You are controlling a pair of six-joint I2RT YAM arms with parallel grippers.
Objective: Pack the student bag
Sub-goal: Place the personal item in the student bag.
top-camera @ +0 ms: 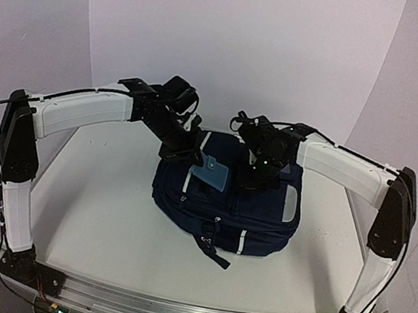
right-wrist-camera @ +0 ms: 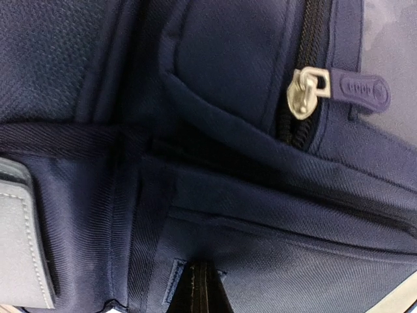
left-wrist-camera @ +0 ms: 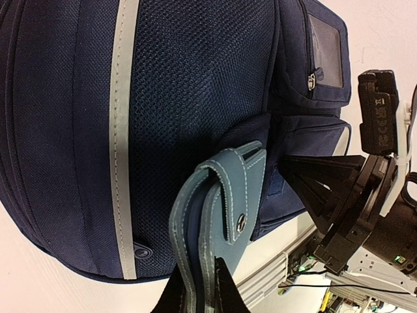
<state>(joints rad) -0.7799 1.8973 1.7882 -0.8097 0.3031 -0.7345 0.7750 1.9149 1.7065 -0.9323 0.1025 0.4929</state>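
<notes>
Centrally on the white table (top-camera: 102, 211) the navy backpack (top-camera: 263, 215) is laid. A blue-grey stitched case (top-camera: 211, 174) is pinched by the left gripper (top-camera: 192, 158) over its top. The right gripper (top-camera: 258, 177) is seen with jaws pressed together against its fabric.

Case (top-camera: 210, 173) atop bag (top-camera: 262, 223), mid table (top-camera: 101, 218)

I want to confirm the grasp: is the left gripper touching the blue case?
Touching. The left wrist view shows the left gripper closed on the blue case, its dark jaws pinching the case's lower end.
</notes>
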